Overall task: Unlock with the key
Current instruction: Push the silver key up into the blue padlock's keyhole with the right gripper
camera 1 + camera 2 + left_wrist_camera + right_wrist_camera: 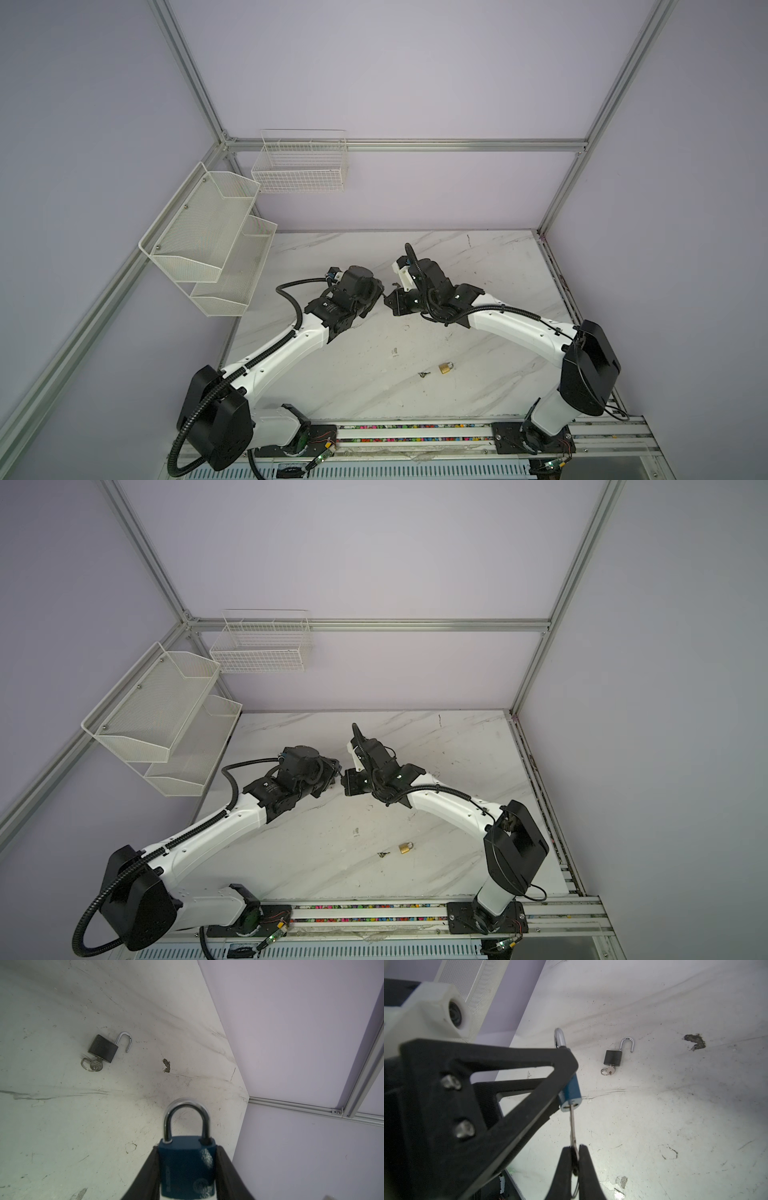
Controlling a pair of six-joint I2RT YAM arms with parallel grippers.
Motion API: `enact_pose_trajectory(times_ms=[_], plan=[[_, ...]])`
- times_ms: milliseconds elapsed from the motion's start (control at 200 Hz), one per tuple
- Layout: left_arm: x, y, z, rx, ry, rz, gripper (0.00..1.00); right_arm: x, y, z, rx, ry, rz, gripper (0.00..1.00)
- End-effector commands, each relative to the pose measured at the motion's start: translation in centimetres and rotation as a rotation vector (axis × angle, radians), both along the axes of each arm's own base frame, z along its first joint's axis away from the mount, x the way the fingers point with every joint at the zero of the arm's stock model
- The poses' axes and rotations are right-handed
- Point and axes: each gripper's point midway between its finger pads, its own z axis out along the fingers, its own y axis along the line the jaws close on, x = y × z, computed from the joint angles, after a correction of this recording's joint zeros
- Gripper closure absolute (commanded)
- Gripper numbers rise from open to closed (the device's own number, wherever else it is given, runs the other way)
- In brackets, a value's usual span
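Padlock (pixel 187 1169) with a blue body, gripped by its sides between the left jaws, which stand partly open around it. It is held in the air above the middle of the desk (pixel 478 374), shackle closed. The right jaws are pinched almost shut on a key (pixel 572 1126), whose tip meets the keyhole in the lock's base. A black padlock (pixel 102 1048) lies on the desk, shackle swung open, key in it. A brass padlock (pixel 445 367) lies near the front edge.

No text can be read: the blue padlock (pixel 187 1167) bears lettering and a round emblem in the left wrist view, both too blurred.
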Motion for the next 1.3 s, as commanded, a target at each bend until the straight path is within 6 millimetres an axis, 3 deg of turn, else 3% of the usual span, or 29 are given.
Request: enact_pose_trajectory(times_ms=[0,175,320,545,740,845,995,1125,1295], plan=[[-0.4,-2.5,5.0,-0.079,-0.111,-0.130,1.00,0.1,1.7,3.3,0.082,-0.050,0.062,1.00],[-0.4,-3.2,4.9,-0.041,-0.105,-0.183,1.00,-0.6,3.1,5.7,0.168,-0.020,0.138,1.00],[-0.8,-3.3,4.8,-0.017,-0.090,-0.203,1.00,1.5,1.4,6.7,0.099,-0.077,0.010,1.00],[-1.8,-4.0,5.7,-0.119,-0.081,-0.209,1.00,3.1,-0.2,5.7,0.002,-0.155,-0.080,1.00],[-2.6,-4.8,6.3,-0.225,-0.046,-0.193,1.00,1.8,1.3,4.2,0.047,-0.148,-0.004,1.00],[-2.6,-5.0,6.6,-0.225,-0.051,-0.207,1.00,1.5,1.8,5.2,0.106,-0.163,0.041,1.00],[-2.8,-6.0,5.7,-0.199,-0.032,-0.254,1.00,1.0,3.0,8.8,0.224,-0.204,0.096,1.00],[-3.0,-6.1,4.7,-0.094,-0.019,-0.302,1.00,2.8,1.5,8.4,0.119,-0.231,-0.004,1.00],[-3.6,-4.7,2.8,-0.003,0.016,-0.290,1.00,3.4,0.0,9.4,0.113,-0.248,-0.045,1.00]])
